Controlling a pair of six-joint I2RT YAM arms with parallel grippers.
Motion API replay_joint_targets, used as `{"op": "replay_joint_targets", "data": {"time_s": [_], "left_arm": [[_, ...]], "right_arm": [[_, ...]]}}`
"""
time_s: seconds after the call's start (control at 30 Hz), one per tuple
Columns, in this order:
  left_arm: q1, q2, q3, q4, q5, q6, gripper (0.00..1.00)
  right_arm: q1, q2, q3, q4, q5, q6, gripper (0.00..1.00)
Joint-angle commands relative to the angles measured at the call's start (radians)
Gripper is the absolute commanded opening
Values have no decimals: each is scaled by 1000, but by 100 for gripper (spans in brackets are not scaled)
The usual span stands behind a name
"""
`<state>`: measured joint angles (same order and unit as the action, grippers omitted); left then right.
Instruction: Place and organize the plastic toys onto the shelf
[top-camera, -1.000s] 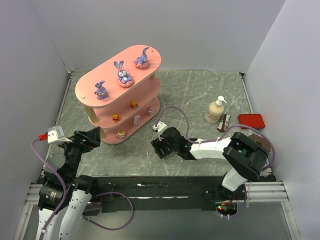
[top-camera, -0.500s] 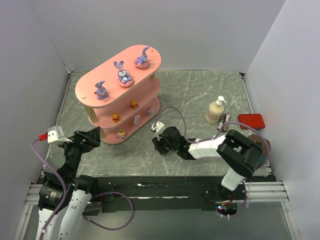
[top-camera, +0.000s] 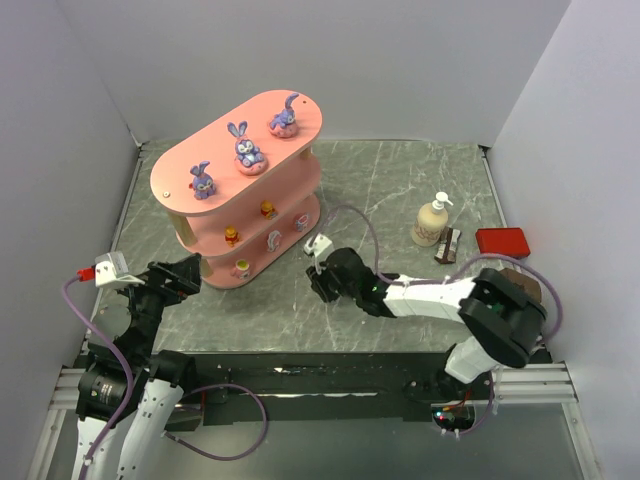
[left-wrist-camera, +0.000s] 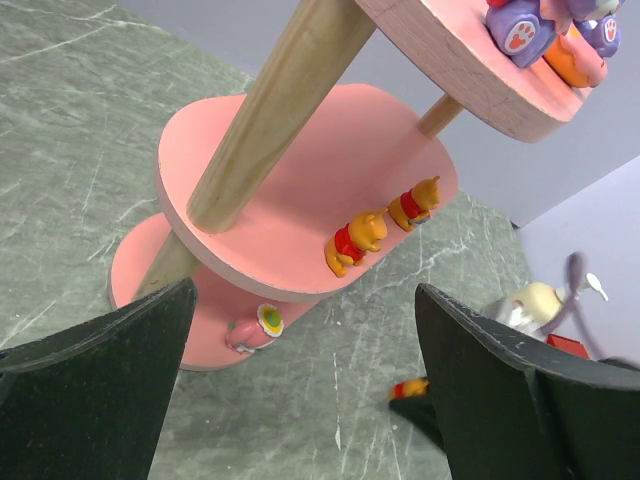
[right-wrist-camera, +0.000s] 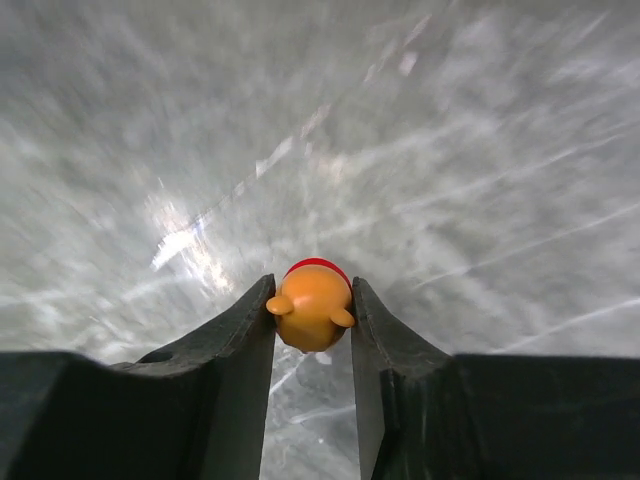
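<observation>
The shelf (top-camera: 176, 172) stands at the back left, with three purple bunnies (top-camera: 246, 147) on its top board. Two tiny orange toys (top-camera: 267, 209) sit on the middle board and egg-like toys (top-camera: 273, 240) on the bottom board. My right gripper (top-camera: 318, 285) is low over the table just right of the shelf's base. In the right wrist view it (right-wrist-camera: 312, 300) is shut on a tiny orange toy (right-wrist-camera: 312, 305) with a red top. My left gripper (top-camera: 185, 272) is open and empty by the shelf's near left end. Its view shows the middle board (left-wrist-camera: 290, 170), orange toys (left-wrist-camera: 358, 238) and an egg-like toy (left-wrist-camera: 252, 328).
A cream pump bottle (top-camera: 432, 221), a small dark item (top-camera: 447, 245) and a flat red box (top-camera: 502, 241) stand at the right of the table. Grey walls close in the back and both sides.
My right gripper has moved a little away from me and toward the shelf and has closed on the orange toy. The left arm has not moved.
</observation>
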<state>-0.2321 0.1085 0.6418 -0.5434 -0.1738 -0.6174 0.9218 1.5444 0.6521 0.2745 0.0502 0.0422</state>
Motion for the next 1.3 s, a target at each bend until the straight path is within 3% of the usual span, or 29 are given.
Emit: {"op": "replay_joint_targets", "data": {"time_s": [0.0, 0.27, 0.67, 0.97, 1.27], "left_arm": [[7, 16, 19, 26, 4, 5, 96], [7, 16, 19, 26, 2, 5, 96], [7, 26, 19, 23, 2, 4, 96], [8, 31, 19, 23, -3, 4, 96], [8, 34, 19, 25, -1, 4, 96]], "right_arm": [[-34, -136, 183, -125, 53, -8, 0], [-162, -103, 489, -270, -32, -79, 0], [-244, 101, 725, -322, -142, -154, 1], [-251, 155, 748, -278, -168, -114, 1], [-251, 71, 681, -204, -148, -105, 1]]}}
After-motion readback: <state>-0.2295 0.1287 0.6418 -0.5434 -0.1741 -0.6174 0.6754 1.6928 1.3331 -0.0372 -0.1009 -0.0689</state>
